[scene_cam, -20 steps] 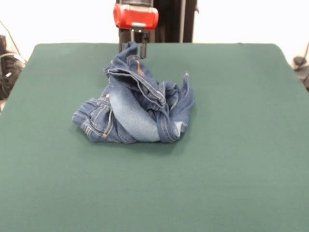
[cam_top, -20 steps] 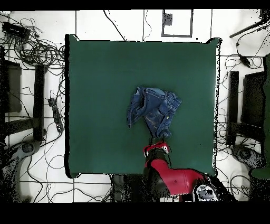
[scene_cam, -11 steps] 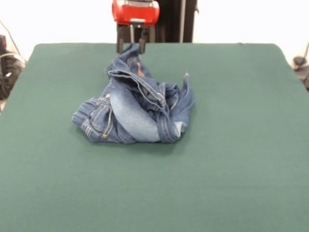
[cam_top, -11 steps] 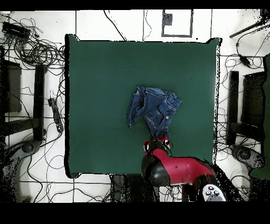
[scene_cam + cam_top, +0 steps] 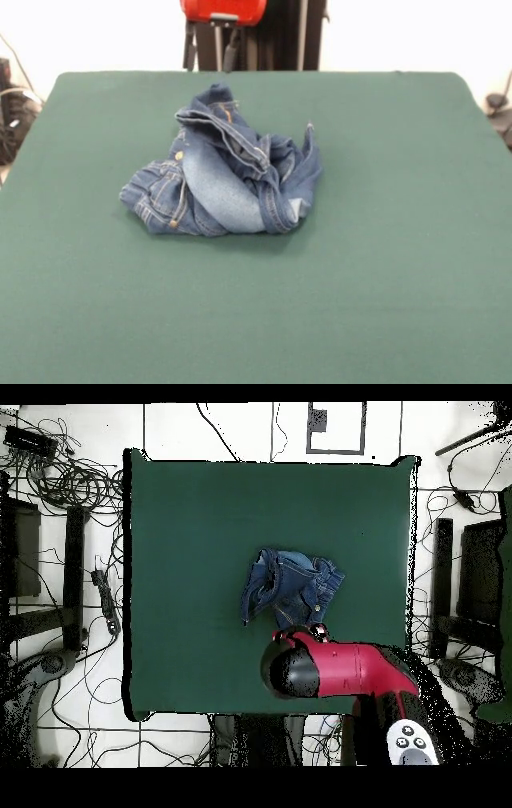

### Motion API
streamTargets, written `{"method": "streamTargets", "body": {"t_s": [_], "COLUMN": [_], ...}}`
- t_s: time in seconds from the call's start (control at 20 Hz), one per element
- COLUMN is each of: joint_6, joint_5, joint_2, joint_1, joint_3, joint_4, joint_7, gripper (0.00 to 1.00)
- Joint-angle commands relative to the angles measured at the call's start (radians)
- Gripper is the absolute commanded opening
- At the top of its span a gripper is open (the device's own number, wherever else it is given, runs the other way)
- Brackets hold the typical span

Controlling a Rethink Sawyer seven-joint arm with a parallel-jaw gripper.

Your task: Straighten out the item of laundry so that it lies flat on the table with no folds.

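Our gripper [image 5: 210, 58] hangs with fingers apart, empty, above the table's [image 5: 400, 264] far edge; we see the jeans [image 5: 226, 178] crumpled in a heap mid-table.

Red and black arm [image 5: 340, 674] comes in from the base, reaching across low in the overhead view, its rounded black end hiding the tool below. Front view: the pincer [image 5: 210, 54] hangs at the top edge under a red housing, two dark fingers [image 5: 229, 58] spread apart, pointing down, holding nothing, touching nothing.
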Motion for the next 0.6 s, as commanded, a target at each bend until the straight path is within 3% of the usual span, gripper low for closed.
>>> {"method": "streamTargets", "body": {"t_s": [0.05,0.6], "joint_6": [0.146,0.146], "joint_5": [0.066,0.081], "joint_2": [0.005,0.127], "joint_1": [0.012,-0.081], "joint_3": [0.184,0.360], "joint_4": [-0.139,-0.232], "joint_7": [-0.048,-0.131], "gripper": [1.00,1.00]}}
